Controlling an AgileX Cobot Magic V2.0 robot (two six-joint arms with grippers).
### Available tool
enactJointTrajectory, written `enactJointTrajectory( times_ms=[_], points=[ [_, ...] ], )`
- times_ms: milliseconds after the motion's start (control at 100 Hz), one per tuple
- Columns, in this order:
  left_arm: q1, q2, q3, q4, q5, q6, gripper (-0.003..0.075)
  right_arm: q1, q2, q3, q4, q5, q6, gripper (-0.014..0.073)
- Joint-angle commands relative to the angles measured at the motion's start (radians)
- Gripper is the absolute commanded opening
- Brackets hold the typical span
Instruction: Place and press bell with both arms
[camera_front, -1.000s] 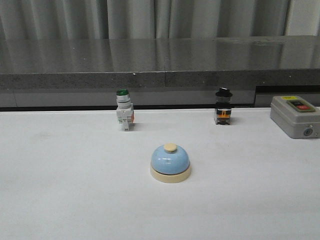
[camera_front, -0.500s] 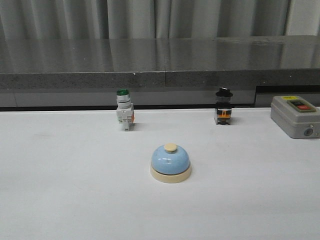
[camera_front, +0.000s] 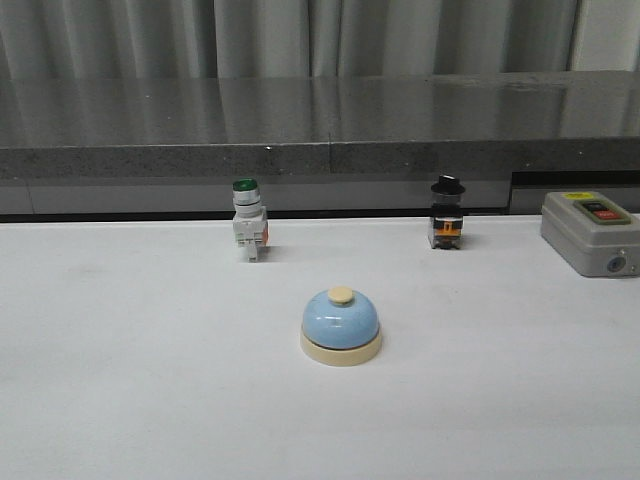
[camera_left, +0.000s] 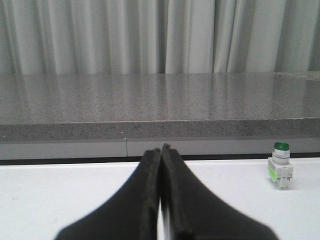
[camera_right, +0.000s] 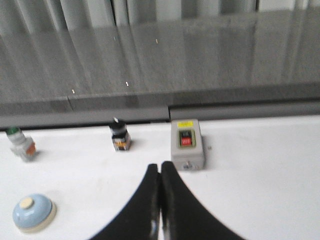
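The light-blue bell (camera_front: 341, 325) with cream base and button stands upright near the middle of the white table. It also shows in the right wrist view (camera_right: 33, 212). Neither arm shows in the front view. My left gripper (camera_left: 161, 148) is shut and empty, well above the table, with the bell out of its view. My right gripper (camera_right: 160, 166) is shut and empty, above the table and well apart from the bell.
A green-capped white switch (camera_front: 248, 221) and a black-capped switch (camera_front: 447, 213) stand at the back of the table. A grey box with a red button (camera_front: 591, 232) sits at the back right. A dark stone ledge (camera_front: 320, 125) runs behind the table.
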Motion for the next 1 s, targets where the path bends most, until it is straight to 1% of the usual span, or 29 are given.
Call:
enactJointTrajectory(
  times_ms=[0,90,210,370,560,670,810,920,990],
  points=[
    [0.002,-0.030,0.043,0.002,-0.085,-0.011,-0.0020,-0.004,0.104,-0.129,-0.009,0.118,-0.009,-0.0060],
    [0.002,-0.030,0.043,0.002,-0.085,-0.011,-0.0020,-0.004,0.210,-0.225,-0.009,0.263,-0.009,-0.0060],
    [0.002,-0.030,0.043,0.002,-0.085,-0.011,-0.0020,-0.004,0.314,-0.289,-0.009,0.340,-0.009,-0.0060],
    [0.002,-0.030,0.043,0.002,-0.085,-0.011,-0.0020,-0.004,0.388,-0.293,-0.008,0.329,-0.009,-0.0060],
    [0.002,-0.030,0.043,0.002,-0.085,-0.011,-0.0020,-0.002,0.446,-0.293,0.039,0.319,-0.014,-0.0060],
    [0.002,-0.030,0.043,0.002,-0.085,-0.011,-0.0020,0.001,0.483,-0.293,0.057,0.318,-0.073,-0.0060],
    [0.002,-0.030,0.043,0.002,-0.085,-0.011,-0.0020,0.008,0.556,-0.296,0.155,0.310,-0.177,-0.0060],
    [0.002,-0.030,0.043,0.002,-0.085,-0.011,-0.0020,0.038,0.639,-0.296,0.230,0.276,-0.233,-0.0060],
    [0.002,-0.030,0.043,0.002,-0.085,-0.011,-0.0020,0.071,0.694,-0.297,0.256,0.241,-0.241,-0.0060]
  ],
)
